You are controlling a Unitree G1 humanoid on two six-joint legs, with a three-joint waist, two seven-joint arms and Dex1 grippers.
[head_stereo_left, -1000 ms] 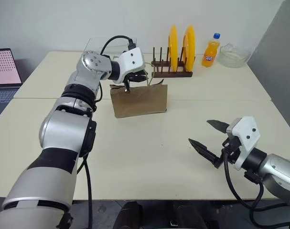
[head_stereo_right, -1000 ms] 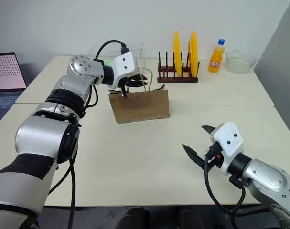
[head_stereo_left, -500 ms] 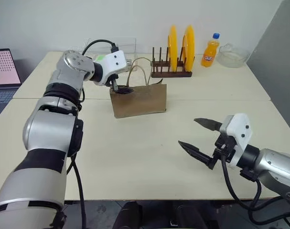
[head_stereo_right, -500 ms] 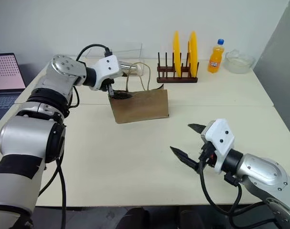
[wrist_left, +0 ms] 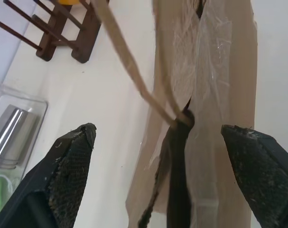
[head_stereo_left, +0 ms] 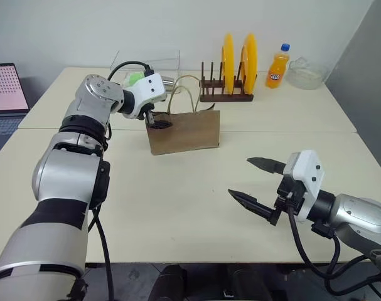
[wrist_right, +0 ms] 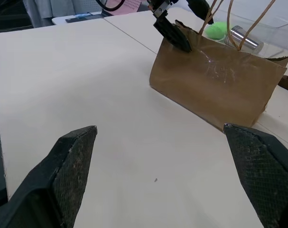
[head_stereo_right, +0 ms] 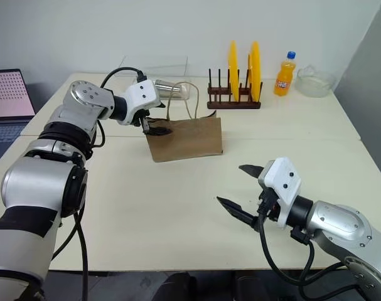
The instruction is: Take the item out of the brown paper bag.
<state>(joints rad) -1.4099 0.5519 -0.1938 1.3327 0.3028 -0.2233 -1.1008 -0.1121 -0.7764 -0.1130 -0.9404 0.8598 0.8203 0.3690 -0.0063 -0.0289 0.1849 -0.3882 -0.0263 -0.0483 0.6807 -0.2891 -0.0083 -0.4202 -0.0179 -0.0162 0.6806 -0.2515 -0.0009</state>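
The brown paper bag [head_stereo_left: 182,132] stands upright mid-table, its two tan handles [head_stereo_left: 185,94] looping up. My left gripper [head_stereo_left: 157,119] is open at the bag's top left corner, one finger on each side of the paper edge; in the left wrist view the bag's mouth [wrist_left: 219,71] lies between the fingers [wrist_left: 72,156] as a dark slit. The item is hidden. My right gripper [head_stereo_left: 240,177] hangs open and empty above the near right of the table, well apart from the bag [wrist_right: 215,80].
At the back stand a wooden rack with two yellow plates [head_stereo_left: 228,63], an orange soda bottle [head_stereo_left: 277,66] and a glass bowl [head_stereo_left: 306,72]. A clear box [head_stereo_left: 140,72] with a metal cup sits behind the bag. A laptop [head_stereo_left: 5,94] is far left.
My left gripper has opened, letting go at the bag's top, and moved left to the bag's corner; the handles now stand up free. The right gripper has drifted a little to the left.
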